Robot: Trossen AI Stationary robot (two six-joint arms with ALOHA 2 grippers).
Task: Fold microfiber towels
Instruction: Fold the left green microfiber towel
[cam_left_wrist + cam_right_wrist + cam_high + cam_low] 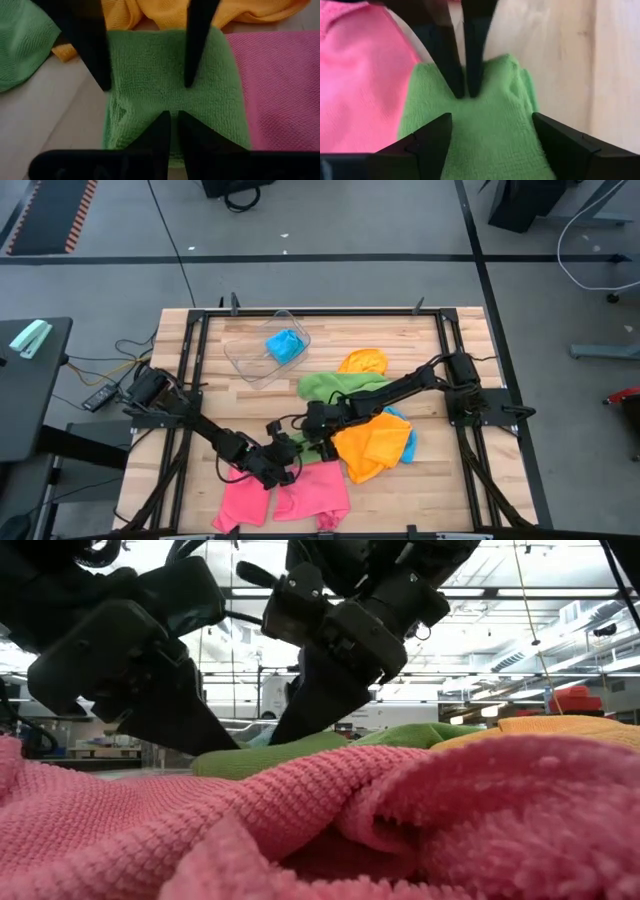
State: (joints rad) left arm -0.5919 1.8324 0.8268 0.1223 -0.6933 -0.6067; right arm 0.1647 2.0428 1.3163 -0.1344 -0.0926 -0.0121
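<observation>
Two grippers meet over the green towel near the middle of the worktop — the left gripper has its fingers pinched together on the green fabric, while the right gripper faces it with fingers spread wide, straddling the same cloth and gripping nothing. Pink towel lies just beside them at the front edge; the orange towel sits toward the right side, over a blue one. Another blue cloth rests in the clear tub — toward the back edge.
</observation>
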